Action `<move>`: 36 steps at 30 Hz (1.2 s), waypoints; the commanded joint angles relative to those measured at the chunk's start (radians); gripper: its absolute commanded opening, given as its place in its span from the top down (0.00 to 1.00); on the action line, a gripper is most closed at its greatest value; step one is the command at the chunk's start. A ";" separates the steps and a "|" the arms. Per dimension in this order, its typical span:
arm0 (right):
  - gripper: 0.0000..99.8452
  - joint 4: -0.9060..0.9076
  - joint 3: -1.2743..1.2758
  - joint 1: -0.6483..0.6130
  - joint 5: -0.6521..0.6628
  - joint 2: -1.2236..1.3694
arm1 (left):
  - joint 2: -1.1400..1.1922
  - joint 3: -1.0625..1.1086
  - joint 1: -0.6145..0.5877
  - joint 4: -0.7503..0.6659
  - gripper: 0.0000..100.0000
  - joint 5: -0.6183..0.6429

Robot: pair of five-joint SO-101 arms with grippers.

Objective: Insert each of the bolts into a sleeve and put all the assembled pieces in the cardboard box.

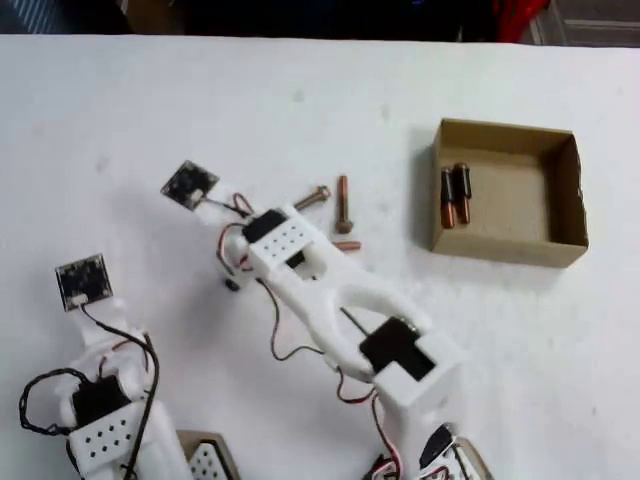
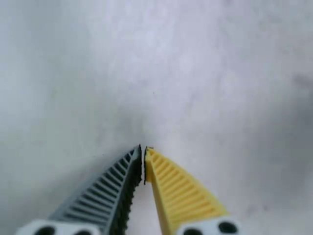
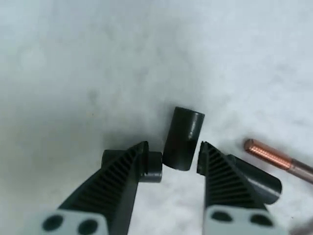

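Two assembled pieces (image 1: 454, 196) already lie in the cardboard box (image 1: 505, 128), while loose bolts (image 1: 343, 205) lie out on the worktop (image 1: 150, 110). The right end effector (image 3: 173, 147) is spread open around a sleeve (image 3: 185, 134), not gripping it, so most of the work remains. The left end effector (image 2: 144, 149) is closed, empty.

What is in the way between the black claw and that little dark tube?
Nothing visible. The right gripper is open, with the sleeve in the gap between its fingers; a second sleeve and a third sleeve lie just outside them.
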 commanded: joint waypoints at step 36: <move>0.98 0.656 -0.956 0.058 0.008 0.475 | -0.010 -0.044 -0.001 -0.017 0.95 -0.077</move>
